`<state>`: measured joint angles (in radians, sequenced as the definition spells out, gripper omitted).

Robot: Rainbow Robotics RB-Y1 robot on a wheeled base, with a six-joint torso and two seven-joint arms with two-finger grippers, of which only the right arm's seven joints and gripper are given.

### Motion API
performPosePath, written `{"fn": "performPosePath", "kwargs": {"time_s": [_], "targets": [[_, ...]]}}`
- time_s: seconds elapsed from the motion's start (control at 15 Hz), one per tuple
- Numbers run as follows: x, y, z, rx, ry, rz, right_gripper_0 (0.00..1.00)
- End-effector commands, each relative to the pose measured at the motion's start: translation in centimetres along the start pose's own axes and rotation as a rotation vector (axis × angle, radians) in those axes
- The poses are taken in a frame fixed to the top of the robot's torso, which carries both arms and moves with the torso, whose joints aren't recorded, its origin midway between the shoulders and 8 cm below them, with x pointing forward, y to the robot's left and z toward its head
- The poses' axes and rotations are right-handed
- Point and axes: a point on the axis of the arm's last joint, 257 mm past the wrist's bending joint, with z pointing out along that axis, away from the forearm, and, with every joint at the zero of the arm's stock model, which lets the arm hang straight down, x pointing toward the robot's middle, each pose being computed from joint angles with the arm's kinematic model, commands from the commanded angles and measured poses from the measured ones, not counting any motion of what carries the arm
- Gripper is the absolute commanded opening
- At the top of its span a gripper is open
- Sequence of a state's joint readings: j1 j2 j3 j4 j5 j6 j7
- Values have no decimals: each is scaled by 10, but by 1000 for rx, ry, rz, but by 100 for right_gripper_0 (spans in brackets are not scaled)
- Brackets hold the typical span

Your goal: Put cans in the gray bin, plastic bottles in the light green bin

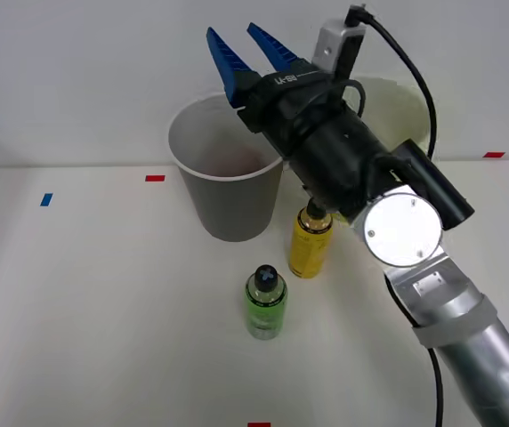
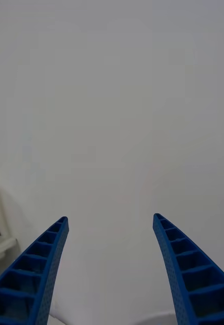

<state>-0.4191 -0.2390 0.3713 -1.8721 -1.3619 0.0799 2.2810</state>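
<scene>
Right gripper (image 1: pixel 242 42) raised above gray bin (image 1: pixel 226 200), fingers apart, empty. Reddish shape inside; can likely binned. Next: descend onto yellow bottle (image 1: pixel 309 245), carry to light green bin (image 1: pixel 410 111).

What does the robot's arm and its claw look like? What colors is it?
The claw has two bright blue, ribbed, pointed fingers. Behind them sits a chunky black wrist with small white lettering and a little gray box on top. A black cable loops from that box along the arm. Farther back there is a round white disc, then a shiny silver tube.
</scene>
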Motion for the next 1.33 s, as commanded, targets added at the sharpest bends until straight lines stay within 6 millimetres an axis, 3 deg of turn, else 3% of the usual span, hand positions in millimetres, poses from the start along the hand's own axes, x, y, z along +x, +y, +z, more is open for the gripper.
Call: {"fn": "performPosePath", "kwargs": {"time_s": [0.07,0.27,0.4,0.67,0.87,1.07,1.33], "targets": [[-22,2,-50,24,-38,50,55],[-27,-7,-91,88,-47,58,74],[-27,-14,-116,134,-42,53,81],[-42,-33,-183,282,-54,19,83],[-52,-49,-232,399,-52,-102,84],[-41,-55,-264,469,-12,-161,84],[-7,-55,-306,550,105,-145,84]]}}
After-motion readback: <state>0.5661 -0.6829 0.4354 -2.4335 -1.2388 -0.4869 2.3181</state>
